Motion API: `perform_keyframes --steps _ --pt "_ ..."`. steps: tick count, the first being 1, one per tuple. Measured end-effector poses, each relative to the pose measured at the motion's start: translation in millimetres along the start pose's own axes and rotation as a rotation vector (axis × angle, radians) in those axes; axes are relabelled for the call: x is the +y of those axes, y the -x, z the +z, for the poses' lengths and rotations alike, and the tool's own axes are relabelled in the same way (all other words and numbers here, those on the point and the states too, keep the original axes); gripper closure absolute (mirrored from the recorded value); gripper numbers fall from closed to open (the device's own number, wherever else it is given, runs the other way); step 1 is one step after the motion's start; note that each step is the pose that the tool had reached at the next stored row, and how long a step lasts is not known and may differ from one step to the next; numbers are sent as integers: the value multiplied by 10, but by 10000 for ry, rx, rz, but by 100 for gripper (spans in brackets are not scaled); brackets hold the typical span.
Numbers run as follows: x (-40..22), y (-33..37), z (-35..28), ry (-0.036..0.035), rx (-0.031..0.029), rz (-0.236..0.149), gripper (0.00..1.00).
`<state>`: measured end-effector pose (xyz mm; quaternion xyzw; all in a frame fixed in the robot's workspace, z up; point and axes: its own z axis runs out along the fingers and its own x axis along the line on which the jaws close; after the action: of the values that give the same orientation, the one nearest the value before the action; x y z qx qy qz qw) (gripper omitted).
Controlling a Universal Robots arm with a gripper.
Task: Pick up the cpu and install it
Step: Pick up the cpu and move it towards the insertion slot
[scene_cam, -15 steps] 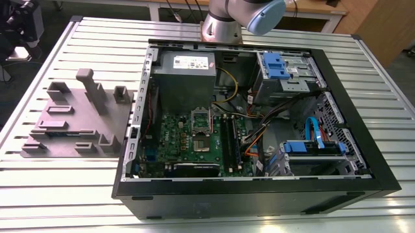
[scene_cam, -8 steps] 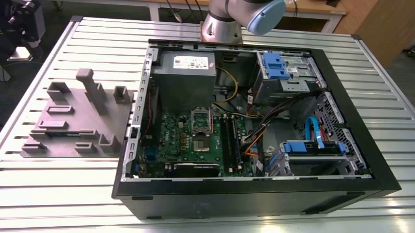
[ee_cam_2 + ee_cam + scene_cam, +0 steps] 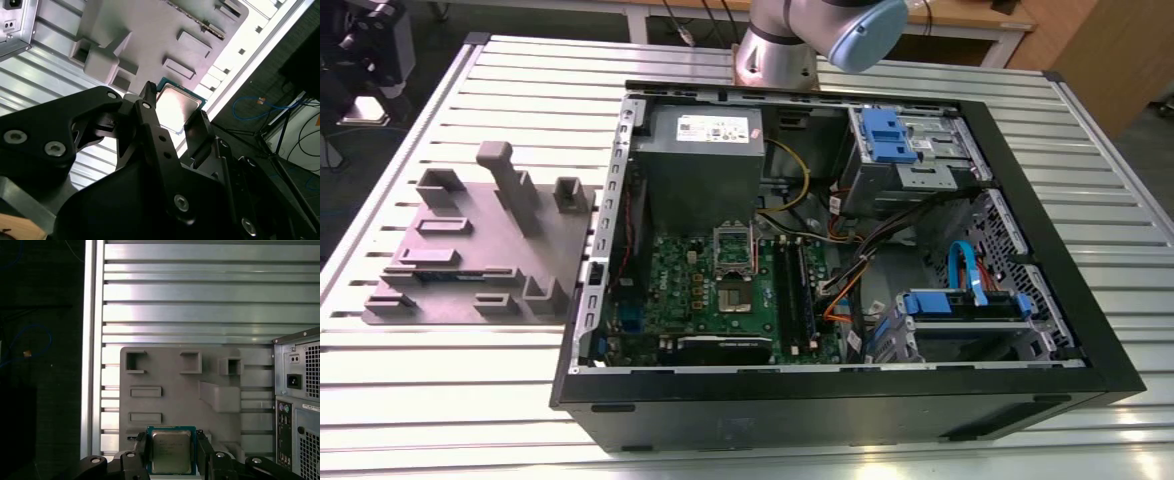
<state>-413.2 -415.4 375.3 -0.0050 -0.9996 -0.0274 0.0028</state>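
Grips the cpu (image 3: pixel 171 452), a small flat square chip with a shiny silver-grey metal top and a green rim, by two opposite edges in the black two-fingered gripper (image 3: pixel 172 460). Clamps it snugly, jaws closed against the rim in both wrist views. Keeps the metal top turned toward the wrist, probably to leave the contact side untouched and free to meet a socket. Holds it outside the case, seemingly lifted clear above the pale grey moulded fixture plate (image 3: pixel 200 390) with its pockets and blocks, not resting in any of them.

Below, a ribbed silvery aluminium table (image 3: pixel 454 400) carrying the plate and, just beside it, a black open desktop computer case (image 3: pixel 854 405) lying on its side. Inside, a green motherboard (image 3: pixel 707 300) with a square metal-framed socket (image 3: pixel 735 265) standing bare, presumably awaiting the chip. Around the table, dark floor (image 3: pixel 45 390) and wooden furniture (image 3: pixel 1094 50) at the back.
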Motion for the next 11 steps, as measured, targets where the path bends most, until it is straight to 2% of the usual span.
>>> perform_keyframes --steps 11 --pt "0 23 0 0 0 0 53"
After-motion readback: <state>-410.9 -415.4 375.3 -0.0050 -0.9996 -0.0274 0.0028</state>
